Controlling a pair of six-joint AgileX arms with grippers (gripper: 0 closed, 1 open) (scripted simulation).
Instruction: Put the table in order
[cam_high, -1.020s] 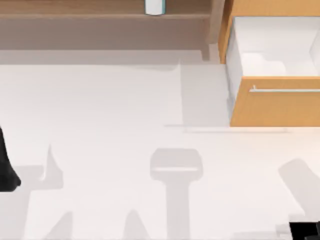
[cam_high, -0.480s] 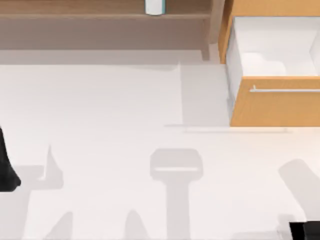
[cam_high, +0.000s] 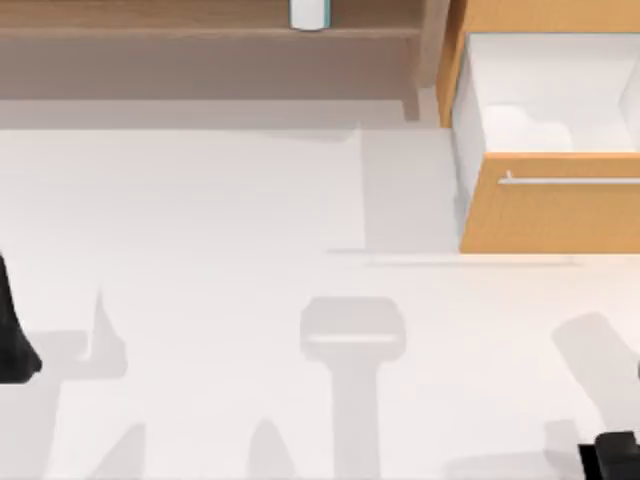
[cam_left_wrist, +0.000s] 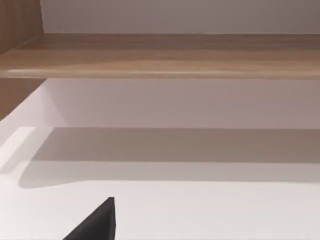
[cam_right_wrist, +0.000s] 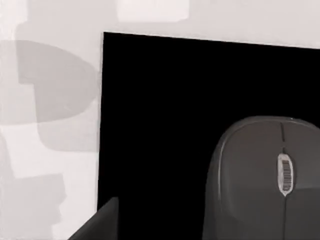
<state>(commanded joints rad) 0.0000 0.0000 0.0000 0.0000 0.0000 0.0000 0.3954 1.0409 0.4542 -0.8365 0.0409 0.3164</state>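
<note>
the table (cam_high: 220, 230), plain white, spreads across nearly the whole top view, grey shadows lying over its lower half. along the upper edge of that frame runs the light brown wooden shelf (cam_high: 180, 30) with a pale cylinder (cam_high: 309, 13) standing on it near the top centre. upper right, the orange-tan drawer cabinet (cam_high: 550, 210) has its drawer pulled open, white inside, the silver bar handle (cam_high: 570, 181) across its front. the left arm (cam_high: 12, 330) sits dark at the left edge, mid-height; the right arm (cam_high: 612, 458) is at the lower right corner. in the right wrist view a grey mouse (cam_right_wrist: 265, 180) rests on a black mat (cam_right_wrist: 165, 125) on the white surface. a dark finger tip (cam_right_wrist: 97, 225) pokes in low in that frame. whether either gripper's jaws are apart or together, cannot tell.
</note>
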